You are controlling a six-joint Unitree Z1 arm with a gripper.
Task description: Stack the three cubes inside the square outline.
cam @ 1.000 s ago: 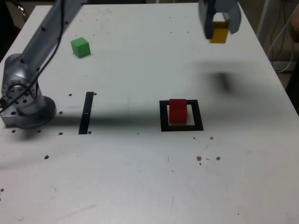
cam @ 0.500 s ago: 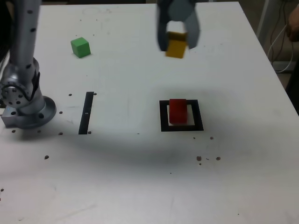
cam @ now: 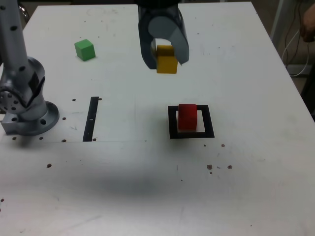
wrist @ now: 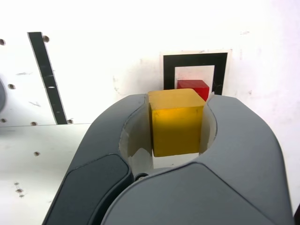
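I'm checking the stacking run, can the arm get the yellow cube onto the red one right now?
Probably yes: the gripper holds the yellow cube in the air, and the red cube's top is bare.

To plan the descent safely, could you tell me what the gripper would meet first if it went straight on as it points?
Likely bare table short of the square outline; the gripper holds the yellow cube, though depth is uncertain.

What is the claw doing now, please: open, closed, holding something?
Claw: closed on the yellow cube, held in the air, away from the red cube.
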